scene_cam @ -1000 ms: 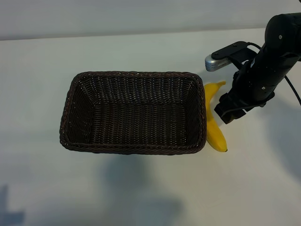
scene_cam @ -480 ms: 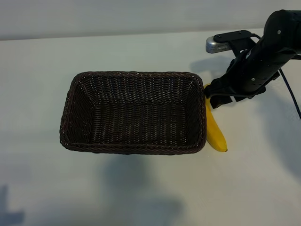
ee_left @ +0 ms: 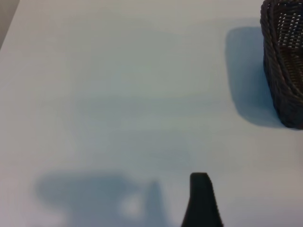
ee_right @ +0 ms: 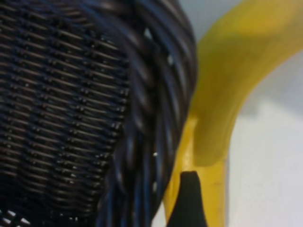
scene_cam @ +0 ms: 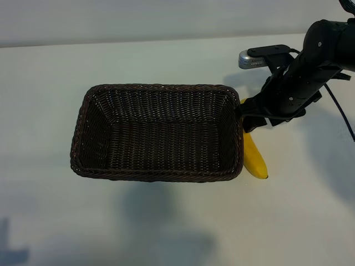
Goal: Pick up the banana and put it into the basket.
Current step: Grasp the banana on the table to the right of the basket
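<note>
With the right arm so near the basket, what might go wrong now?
1. The banana lies tight against the basket wall, so the right gripper may catch the braided rim, not the fruit.
2. A closing finger could push the basket sideways.

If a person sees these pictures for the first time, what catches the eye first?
The large dark wicker basket stands out first, in the middle of the white table. Next is the bright yellow banana, lying on the table against the basket's right side, outside it. The right gripper is low over the banana's far end, jaws open.
</note>
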You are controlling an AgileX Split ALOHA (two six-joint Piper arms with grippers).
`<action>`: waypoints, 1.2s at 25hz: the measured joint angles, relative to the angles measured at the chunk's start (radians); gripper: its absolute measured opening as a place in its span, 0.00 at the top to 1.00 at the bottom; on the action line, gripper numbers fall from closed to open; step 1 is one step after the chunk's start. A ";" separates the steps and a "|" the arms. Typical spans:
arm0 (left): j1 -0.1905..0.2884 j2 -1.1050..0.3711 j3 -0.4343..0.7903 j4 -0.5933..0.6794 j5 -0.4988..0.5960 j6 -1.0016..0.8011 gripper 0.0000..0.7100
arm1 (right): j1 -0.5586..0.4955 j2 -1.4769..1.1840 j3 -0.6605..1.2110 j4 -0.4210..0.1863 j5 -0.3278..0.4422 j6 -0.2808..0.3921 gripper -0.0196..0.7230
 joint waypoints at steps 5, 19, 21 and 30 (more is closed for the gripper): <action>0.000 0.000 0.000 0.000 0.000 0.000 0.24 | -0.030 0.035 0.000 0.037 0.022 -0.052 0.17; 0.000 0.000 0.000 0.000 0.000 0.000 0.24 | -0.127 0.056 0.000 0.359 0.170 -0.357 0.17; 0.000 0.000 0.000 0.000 0.000 0.000 0.24 | -0.125 0.057 0.000 0.364 0.164 -0.364 0.17; 0.000 0.000 0.000 0.000 0.000 0.000 0.24 | -0.125 0.089 0.000 0.383 0.131 -0.365 0.17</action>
